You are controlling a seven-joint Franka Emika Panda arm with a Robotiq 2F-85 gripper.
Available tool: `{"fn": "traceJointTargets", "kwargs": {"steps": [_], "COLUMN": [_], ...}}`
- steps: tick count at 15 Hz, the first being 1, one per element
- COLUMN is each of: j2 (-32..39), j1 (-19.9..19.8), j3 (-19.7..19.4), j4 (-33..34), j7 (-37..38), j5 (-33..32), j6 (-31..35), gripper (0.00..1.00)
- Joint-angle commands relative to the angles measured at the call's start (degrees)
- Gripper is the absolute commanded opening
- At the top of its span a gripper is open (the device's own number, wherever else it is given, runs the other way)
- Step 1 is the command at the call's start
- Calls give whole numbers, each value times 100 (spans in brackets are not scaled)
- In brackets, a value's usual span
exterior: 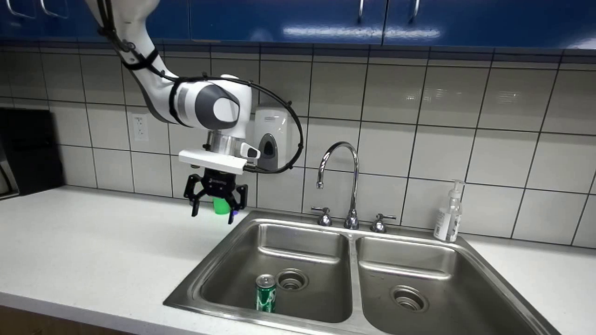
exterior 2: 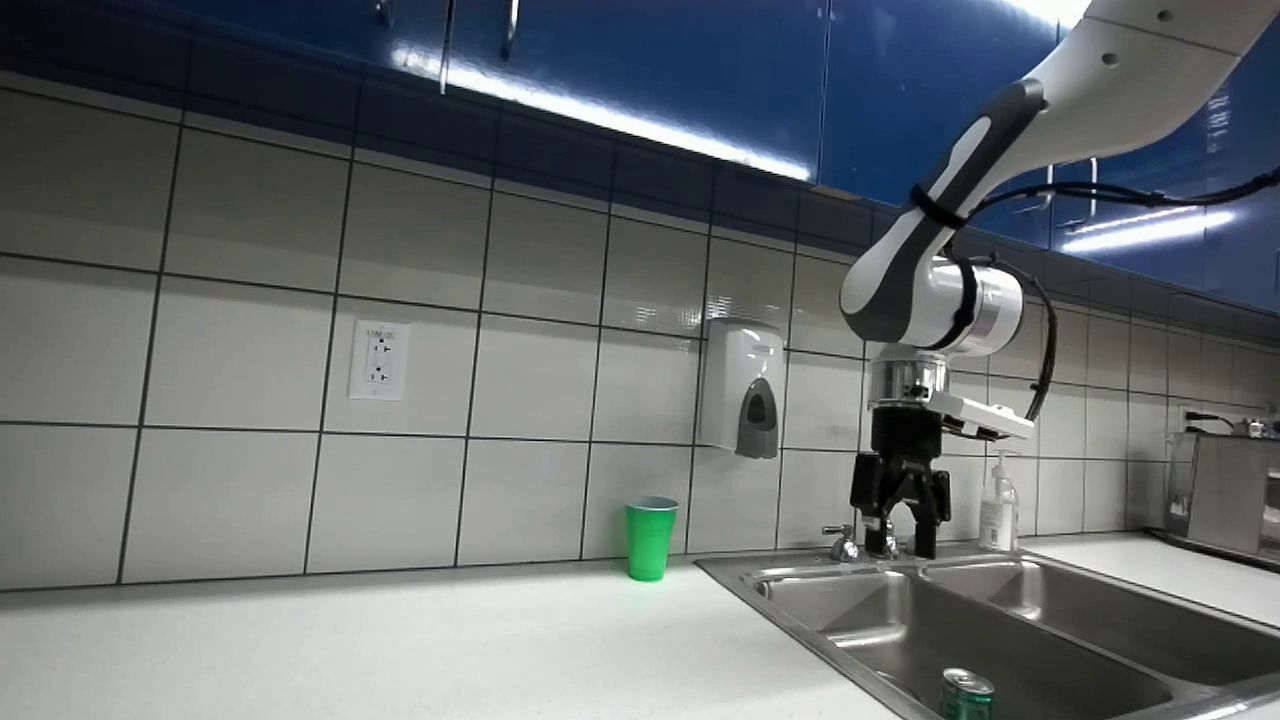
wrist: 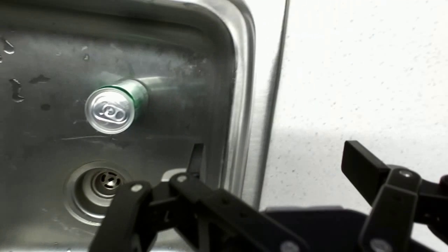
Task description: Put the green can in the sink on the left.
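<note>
Arm (exterior: 156, 90): white, smooth, built of rounded sections. Dark-grey panels (exterior: 207, 109): curved, one enclosing a rounded white inset (exterior: 226, 110). Upper link (exterior 2: 1165, 85), in an exterior view: white, crossed by a thin seam (exterior 2: 1165, 35), with small round recesses (exterior 2: 1110, 60). Cable (exterior: 301, 135): black, looped, dressed at intervals with small black ties (exterior: 289, 103). Straps (exterior 2: 938, 207): black, broad, wrapped around the arm. Collar (exterior: 226, 143): bright silvery metal, cylindrical. Bar (exterior: 212, 159): flat, white. Projection (exterior: 244, 149) beside it: stubby, white, ending in a dark oval (exterior: 253, 153). Gripper (exterior: 213, 215): black, two-fingered, angular; pale marking (exterior: 217, 181), too small to read. Linkages (wrist: 224, 206), in the wrist view: black, jointed, set with round, light-coloured screw heads (wrist: 406, 173). Finger pads (wrist: 362, 170): black, block-shaped, flat-faced.
</note>
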Motion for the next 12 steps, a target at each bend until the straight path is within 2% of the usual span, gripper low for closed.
{"fn": "traceJointTargets", "kwargs": {"steps": [1,6,12], "j2": [-816,-1691,-2573], "j1": [351,776,1196], "j3": [-52,-39,46], "j4": [-467,-1214,-2075], "j7": [55,330,874], "j5": [160,264,120], "j6": [-555,-501,-817], "gripper": [100,100,100]}}
